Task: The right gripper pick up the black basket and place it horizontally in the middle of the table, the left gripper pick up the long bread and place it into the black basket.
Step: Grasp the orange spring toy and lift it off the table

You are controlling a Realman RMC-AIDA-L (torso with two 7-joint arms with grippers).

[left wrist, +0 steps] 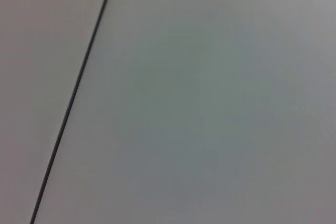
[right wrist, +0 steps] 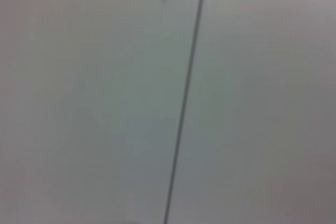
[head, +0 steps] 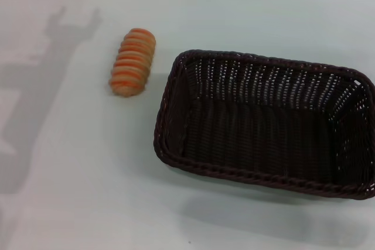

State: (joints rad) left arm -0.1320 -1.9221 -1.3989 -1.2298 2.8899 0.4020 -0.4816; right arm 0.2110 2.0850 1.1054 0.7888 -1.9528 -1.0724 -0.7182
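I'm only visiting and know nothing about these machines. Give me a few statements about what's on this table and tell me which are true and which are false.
1. The long bread lies inside the black basket. False: it lies on the table, to the basket's left and apart from it.
2. The basket holds nothing. True.
3. The bread has orange crosswise ridges. True.
4. A pincer is gripping the basket's rim. False: no pincer shows in any view; only a shadow falls on the table at the left.
5. The basket is tipped upside down. False: it sits with its opening upward.
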